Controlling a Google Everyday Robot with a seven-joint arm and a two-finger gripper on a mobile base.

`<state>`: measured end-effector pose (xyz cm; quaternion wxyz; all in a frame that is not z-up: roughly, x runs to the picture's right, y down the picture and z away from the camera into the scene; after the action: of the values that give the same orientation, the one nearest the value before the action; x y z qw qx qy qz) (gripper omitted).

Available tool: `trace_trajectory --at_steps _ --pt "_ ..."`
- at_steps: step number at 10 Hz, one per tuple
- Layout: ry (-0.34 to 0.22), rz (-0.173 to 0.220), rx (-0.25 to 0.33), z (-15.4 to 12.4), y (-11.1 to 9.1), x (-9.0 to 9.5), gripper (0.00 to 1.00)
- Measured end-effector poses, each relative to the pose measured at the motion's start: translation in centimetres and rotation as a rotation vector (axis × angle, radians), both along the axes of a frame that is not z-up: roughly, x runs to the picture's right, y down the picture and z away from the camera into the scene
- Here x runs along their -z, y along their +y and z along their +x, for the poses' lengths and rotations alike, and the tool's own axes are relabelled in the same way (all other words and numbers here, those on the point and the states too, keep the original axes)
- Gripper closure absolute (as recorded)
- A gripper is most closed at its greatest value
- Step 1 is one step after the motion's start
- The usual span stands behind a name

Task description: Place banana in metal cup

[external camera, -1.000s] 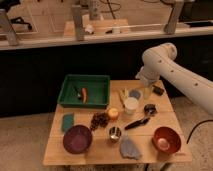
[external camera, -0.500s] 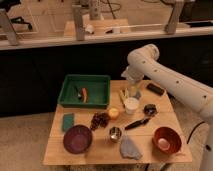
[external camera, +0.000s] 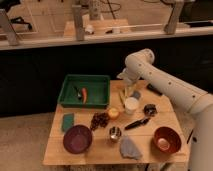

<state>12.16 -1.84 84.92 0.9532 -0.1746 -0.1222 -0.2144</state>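
Camera view, left to right: a green tray (external camera: 97, 90) sits at the table's back left, and a purple bowl (external camera: 77, 139) at the front. Right of the bowl stands the metal cup (external camera: 115, 133). Behind it, past an orange (external camera: 113, 113), the banana (external camera: 121, 98) lies just left of a white cup (external camera: 131, 105), its long axis running roughly front to back. The gripper (external camera: 131, 91) hangs just right of and above the banana's far end, jaws spread and empty. A small leftward shift and descent, with the jaws straddling the banana's width, looks like the next move.
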Motion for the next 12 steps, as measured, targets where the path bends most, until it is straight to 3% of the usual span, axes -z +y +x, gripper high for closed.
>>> trace_trajectory --at_steps 8,12 --pt "-0.067 -0.046 0.027 -2.7 0.7 -4.5 0.2" --pt "-0.054 -0.087 0.055 -2.7 2.5 -7.8 0.2"
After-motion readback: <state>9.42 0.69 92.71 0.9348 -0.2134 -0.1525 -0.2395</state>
